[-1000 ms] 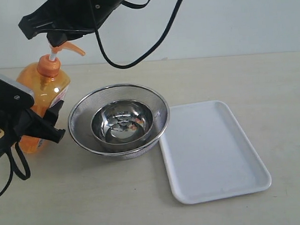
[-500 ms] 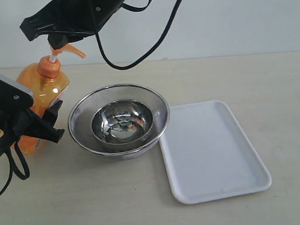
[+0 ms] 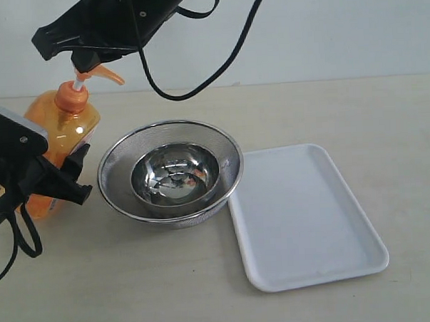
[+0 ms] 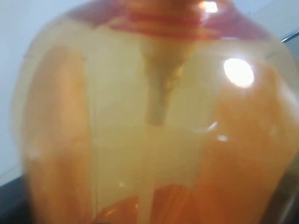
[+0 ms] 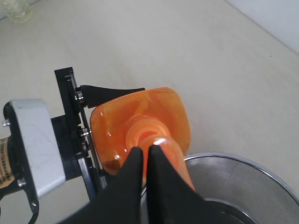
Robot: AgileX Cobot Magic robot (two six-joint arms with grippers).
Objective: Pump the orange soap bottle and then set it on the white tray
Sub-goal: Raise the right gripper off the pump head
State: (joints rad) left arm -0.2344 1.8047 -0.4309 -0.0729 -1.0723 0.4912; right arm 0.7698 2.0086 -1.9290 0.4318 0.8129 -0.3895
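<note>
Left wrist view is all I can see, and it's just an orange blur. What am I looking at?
Observer: That's the orange soap bottle, very close up. It stands on the table, and the left gripper has a finger on each side of its body.
Operator: Is anything touching the top of it?
Observer: Yes. The right gripper, with its fingers together, sits right over the pump head.
</note>
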